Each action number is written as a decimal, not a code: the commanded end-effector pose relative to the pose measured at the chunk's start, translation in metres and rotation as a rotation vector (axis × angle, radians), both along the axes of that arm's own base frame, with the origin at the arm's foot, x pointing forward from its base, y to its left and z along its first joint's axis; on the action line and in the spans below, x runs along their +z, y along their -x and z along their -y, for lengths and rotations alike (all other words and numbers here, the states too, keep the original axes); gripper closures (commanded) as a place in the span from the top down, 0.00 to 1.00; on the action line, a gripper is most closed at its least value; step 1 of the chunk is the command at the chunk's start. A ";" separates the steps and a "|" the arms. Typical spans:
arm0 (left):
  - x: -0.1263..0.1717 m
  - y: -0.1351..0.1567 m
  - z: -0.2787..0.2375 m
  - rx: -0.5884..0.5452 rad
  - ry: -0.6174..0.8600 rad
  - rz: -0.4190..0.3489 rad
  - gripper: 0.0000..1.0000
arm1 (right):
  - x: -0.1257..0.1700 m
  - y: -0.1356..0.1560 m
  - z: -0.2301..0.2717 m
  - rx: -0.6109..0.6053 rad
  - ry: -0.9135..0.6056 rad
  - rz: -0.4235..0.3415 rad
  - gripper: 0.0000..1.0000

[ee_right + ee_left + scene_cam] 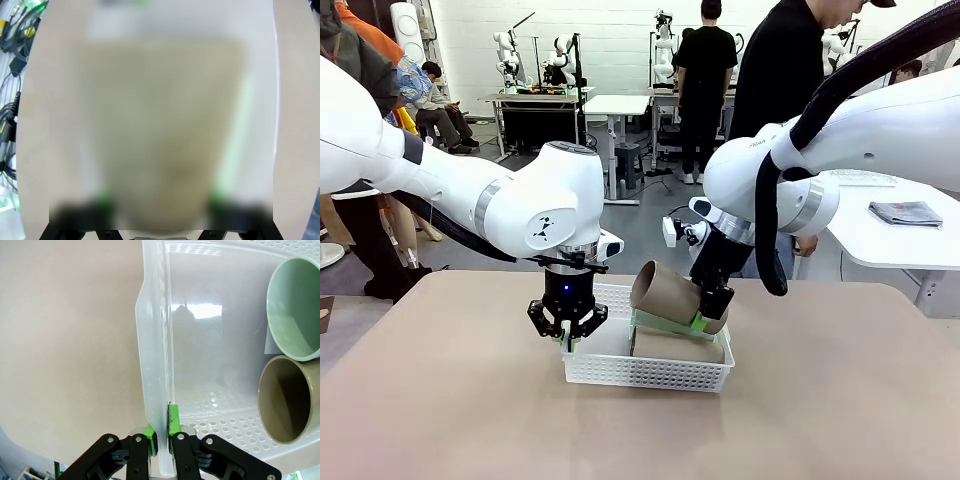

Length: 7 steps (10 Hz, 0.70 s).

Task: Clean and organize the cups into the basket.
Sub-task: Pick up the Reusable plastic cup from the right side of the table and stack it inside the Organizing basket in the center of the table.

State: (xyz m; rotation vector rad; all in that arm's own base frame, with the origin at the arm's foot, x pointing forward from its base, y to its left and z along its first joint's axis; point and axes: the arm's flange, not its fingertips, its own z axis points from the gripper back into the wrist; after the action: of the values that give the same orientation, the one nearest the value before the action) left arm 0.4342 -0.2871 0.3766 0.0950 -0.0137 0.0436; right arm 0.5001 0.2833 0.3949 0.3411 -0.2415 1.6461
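Three cups show in the front view, all at the white lattice basket (650,372) in the middle of the tan table (440,400). The right gripper (712,318), reaching down from the right arm, holds a tan-brown cup (665,293) by its narrow base end; that cup is tilted, its long axis sloping up toward picture left, with its open mouth facing up and left, above the basket. Under it a pale mint green cup (665,325) lies on its side, and below that another tan cup (675,347) lies along the basket floor, long axis left to right. The left gripper (567,338) points straight down at the basket's left rim, its jaws pinched together on that rim.

In the left wrist view, the left gripper (161,432) has its green pads (173,422) clamped on either side of the basket's thin translucent wall (152,365), which runs up the picture away from the fingers. Inside the basket, at the right, the mint green cup (295,310) and a tan cup (287,402) lie side by side, both open mouths turned toward the camera.

In the right wrist view, the middle is badly out of focus: a broad tan shape, the held cup (160,135), sits between the right gripper's fingers (102,200), its narrow end toward the camera and widening away. The jaws stand fairly wide around it.
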 end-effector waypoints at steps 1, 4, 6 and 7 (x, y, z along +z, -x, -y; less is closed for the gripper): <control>0.002 0.001 0.001 0.001 0.003 0.004 0.00 | 0.002 -0.005 0.004 -0.034 0.045 0.003 0.80; 0.002 0.001 0.001 0.001 0.003 0.004 0.00 | 0.000 -0.007 0.008 -0.042 0.045 -0.010 0.80; 0.002 0.001 0.001 0.001 0.003 0.004 0.00 | -0.003 -0.009 0.010 -0.047 0.052 -0.019 0.80; 0.002 0.001 0.001 0.001 0.003 0.004 0.00 | -0.004 -0.009 0.010 -0.047 0.053 -0.022 0.80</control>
State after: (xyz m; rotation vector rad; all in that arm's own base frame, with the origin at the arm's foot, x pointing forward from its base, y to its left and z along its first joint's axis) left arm 0.4342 -0.2871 0.3766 0.0950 -0.0137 0.0436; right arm 0.5050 0.2733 0.3919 0.3288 -0.2212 1.6160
